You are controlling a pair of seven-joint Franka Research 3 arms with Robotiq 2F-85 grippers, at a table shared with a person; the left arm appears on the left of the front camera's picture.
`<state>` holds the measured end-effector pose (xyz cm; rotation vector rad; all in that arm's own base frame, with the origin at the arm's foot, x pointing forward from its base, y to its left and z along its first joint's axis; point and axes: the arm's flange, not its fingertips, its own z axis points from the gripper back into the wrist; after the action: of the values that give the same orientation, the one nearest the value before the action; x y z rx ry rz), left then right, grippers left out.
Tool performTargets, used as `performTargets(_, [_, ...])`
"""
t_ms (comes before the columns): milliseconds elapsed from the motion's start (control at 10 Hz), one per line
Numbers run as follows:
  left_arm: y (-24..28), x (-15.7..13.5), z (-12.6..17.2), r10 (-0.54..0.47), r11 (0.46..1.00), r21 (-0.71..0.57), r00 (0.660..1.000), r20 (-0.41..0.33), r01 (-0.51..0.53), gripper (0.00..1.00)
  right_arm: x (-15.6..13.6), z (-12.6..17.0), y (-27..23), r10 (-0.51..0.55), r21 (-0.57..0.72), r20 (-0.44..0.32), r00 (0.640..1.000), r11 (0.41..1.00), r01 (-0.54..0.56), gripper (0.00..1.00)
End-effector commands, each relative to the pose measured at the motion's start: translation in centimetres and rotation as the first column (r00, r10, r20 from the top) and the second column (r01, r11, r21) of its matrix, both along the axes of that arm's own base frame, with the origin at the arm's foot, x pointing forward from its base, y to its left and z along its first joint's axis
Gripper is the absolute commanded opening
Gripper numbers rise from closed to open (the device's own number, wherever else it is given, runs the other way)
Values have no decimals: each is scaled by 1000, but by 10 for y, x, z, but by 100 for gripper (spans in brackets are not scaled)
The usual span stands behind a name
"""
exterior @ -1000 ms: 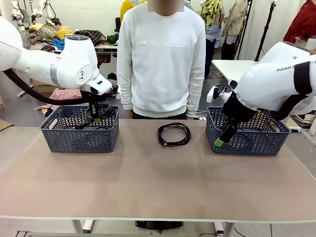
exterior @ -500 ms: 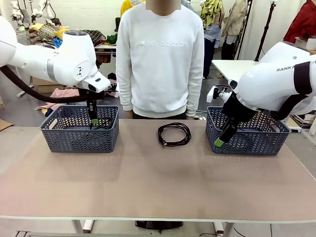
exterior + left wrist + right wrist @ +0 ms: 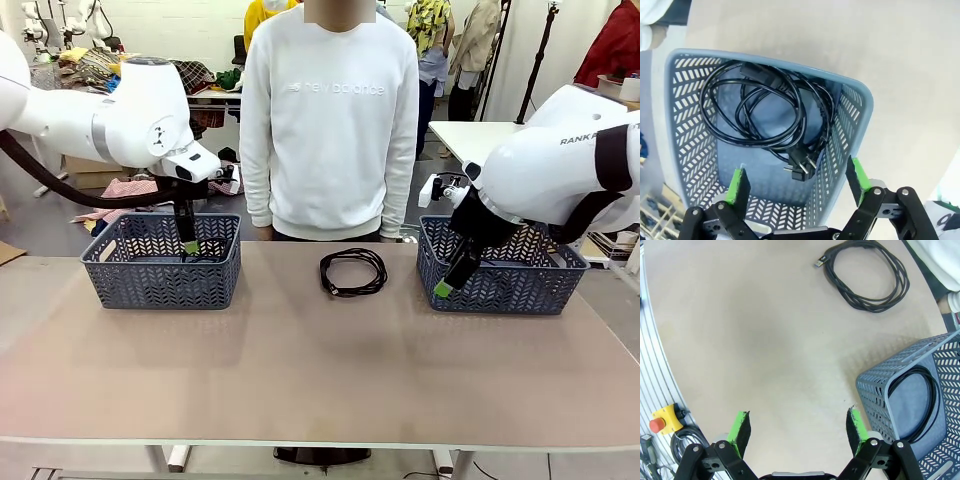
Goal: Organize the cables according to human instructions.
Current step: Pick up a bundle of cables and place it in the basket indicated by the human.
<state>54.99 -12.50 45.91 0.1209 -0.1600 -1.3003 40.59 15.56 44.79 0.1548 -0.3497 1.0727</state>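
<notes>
Seen from the front, the table [image 3: 320, 380] carries a left basket [image 3: 160, 275] at 10 o'clock and a right basket [image 3: 505, 290] at 2 o'clock. A loose coil [image 3: 353, 272] of black cable lies flat on the bare top between them at 12 o'clock, touching neither. A person [image 3: 330, 120] in a white top stands at the far edge just behind that coil. The left gripper [image 3: 796, 169] hangs over the left basket with its jaws spread wide and nothing between them. In its wrist view, coiled cords [image 3: 760, 110] lie in overlapping loops on the basket floor, and how many there are cannot be told. A two-pin plug [image 3: 801, 170] sticks out at 6 o'clock of the pile. The right gripper [image 3: 798, 414] is likewise wide open and empty, poised above bare table just beside the right basket's near corner. In its wrist view that basket sits at 4 o'clock with one cord [image 3: 932, 405] curled inside, and the loose coil lies at 1 o'clock, well apart from the fingers.
</notes>
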Motion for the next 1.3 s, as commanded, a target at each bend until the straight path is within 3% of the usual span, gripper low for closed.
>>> performTargets(0, [6,1,5,-14,1000,-27,1000,-15,14,100,1,1,1,-3,1,1,1000,1000,3,100])
performTargets(900, [-1,1,1,1,1000,-9,1000,-6,-1,100,1,1,1,-3,1,1,1000,1000,3,100])
performTargets(1200, [-21,-37,12,-11,993,-115,999,32,14,100,1,1,1,-3,1,1,1000,1000,3,100])
